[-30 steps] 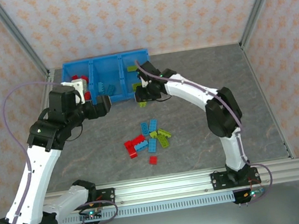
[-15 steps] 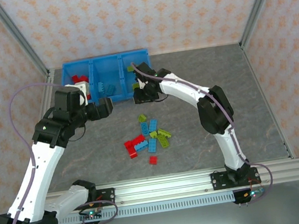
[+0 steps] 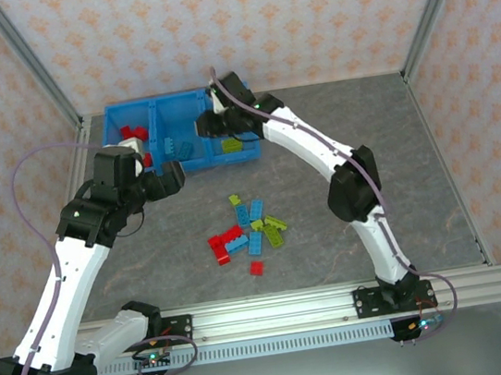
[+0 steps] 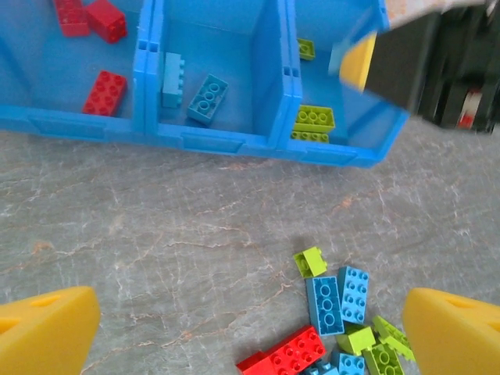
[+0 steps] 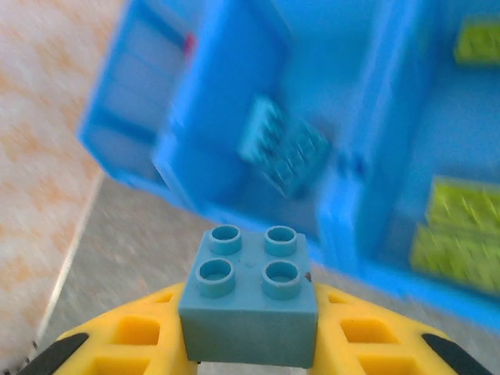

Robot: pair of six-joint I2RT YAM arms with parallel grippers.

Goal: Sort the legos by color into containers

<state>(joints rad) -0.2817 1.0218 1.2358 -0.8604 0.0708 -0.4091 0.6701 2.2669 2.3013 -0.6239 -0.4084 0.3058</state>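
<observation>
Currently gripped: light blue brick (image 5: 250, 301), studs showing, clamped between the yellow fingers (image 5: 133, 340) of the right hand (image 3: 210, 125).
Carrying position: above the blue tray (image 3: 173, 99), close to the thin divider between the middle compartment (image 4: 211, 47) and the right compartment (image 4: 328, 94). Which compartment lies directly below cannot be told, given the blurred wrist view.
Idle side: left hand (image 3: 173, 178), fingers wide apart, nothing held, hovering over the tabletop (image 3: 367, 152) just in front of the tray.
Tray contents: red bricks (image 4: 103, 92) in the left compartment, blue bricks (image 4: 207, 98) in the middle, green bricks (image 4: 314, 119) on the right.
Tabletop stock: unsorted pile (image 3: 252, 229) of red, blue and green pieces, well apart from the tray.
Step in hand (judged): delivery of the light blue brick to the middle compartment.
Hazard 1: release too near the divider, with a strike on the thin wall and a tumble among the green bricks as the likely result.
Hazard 2: release short of the near wall, with a drop onto the tabletop outside the tray.
Hazard 3: a hold on the lower sides only, as far as visible, so possible slip or tilt under fast motion.
Hazard 4: both arms close together at the tray front, with contact possible on any crossing path.
</observation>
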